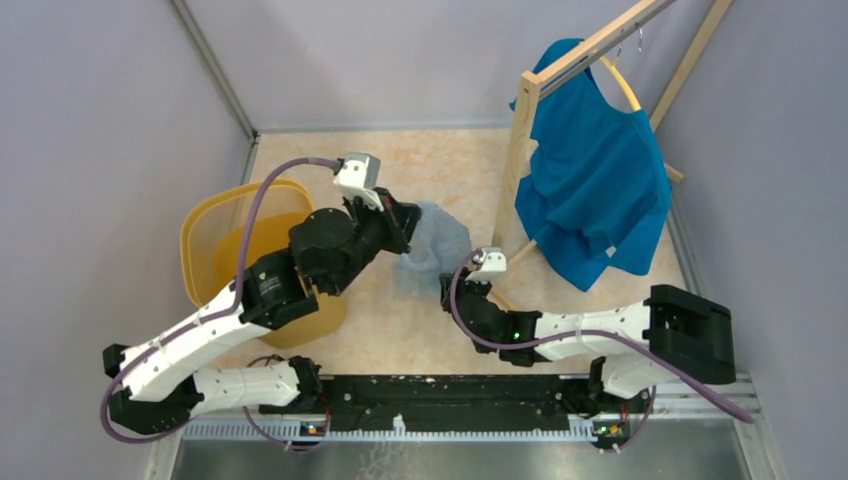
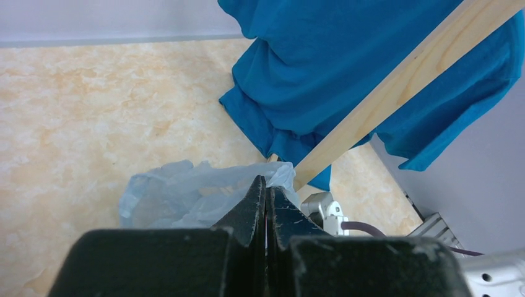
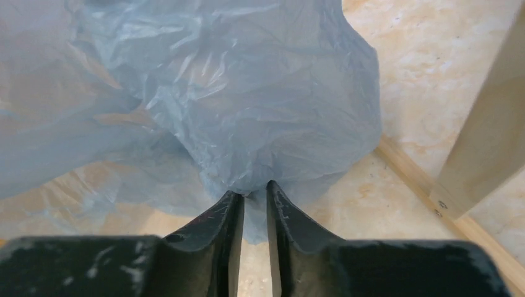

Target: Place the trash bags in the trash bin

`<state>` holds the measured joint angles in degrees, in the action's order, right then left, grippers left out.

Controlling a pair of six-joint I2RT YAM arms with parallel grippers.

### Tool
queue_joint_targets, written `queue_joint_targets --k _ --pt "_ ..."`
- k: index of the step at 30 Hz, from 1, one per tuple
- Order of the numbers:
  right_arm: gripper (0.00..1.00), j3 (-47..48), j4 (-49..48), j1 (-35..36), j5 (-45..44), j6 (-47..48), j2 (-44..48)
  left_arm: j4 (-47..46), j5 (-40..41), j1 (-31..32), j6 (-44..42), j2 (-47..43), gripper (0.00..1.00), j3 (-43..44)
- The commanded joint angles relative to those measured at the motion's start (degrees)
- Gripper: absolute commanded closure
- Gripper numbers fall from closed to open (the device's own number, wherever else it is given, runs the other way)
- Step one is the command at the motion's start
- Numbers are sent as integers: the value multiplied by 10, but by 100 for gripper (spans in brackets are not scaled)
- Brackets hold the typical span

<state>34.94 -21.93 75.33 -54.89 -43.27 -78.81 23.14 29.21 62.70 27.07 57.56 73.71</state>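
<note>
Black fingers (image 2: 251,210) pinching crinkled film

Thin translucent blue-grey trash bag (image 1: 437,243) is clamped by the left gripper (image 2: 266,184); the right gripper (image 3: 254,192) nips a bunched fold, jaws nearly together. It sits between both arms, near the rounded yellow trash bin (image 1: 200,225) and the wooden rack (image 1: 519,150).

place: we reckon it's a robot lab test cell, not a real home | walls: plain grey panels (image 1: 100,150) box us in, metal corner post (image 1: 215,70) | surface: marbled beige tabletop (image 1: 400,160) | hardware: black mounting rail (image 1: 450,395) on our near edge | props: wooden rack (image 1: 520,150), blue shirt (image 1: 590,190), yellow trash bin (image 1: 215,215)
</note>
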Motion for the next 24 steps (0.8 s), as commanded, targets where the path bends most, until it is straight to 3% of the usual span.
queue_joint_targets --k 1,3,11,15,21,24 --pt "91 -6 -75 -3 27 48 -12 -1 -7 -1 -16 -33 100 14" --pt "100 -26 -97 -5 44 80 -6 14 6 0 -29 -41 100 21" --pt "100 -130 -147 -42 148 131 48 99 112 -1 -100 -55 100 78" --pt "100 -145 -130 -75 210 135 80 126 121 -1 -107 -49 100 94" --pt "68 -79 29 -80 256 164 124 122 83 0 -91 -17 100 85" --pt "49 -86 49 -79 349 192 173 124 94 -1 -79 -6 100 84"
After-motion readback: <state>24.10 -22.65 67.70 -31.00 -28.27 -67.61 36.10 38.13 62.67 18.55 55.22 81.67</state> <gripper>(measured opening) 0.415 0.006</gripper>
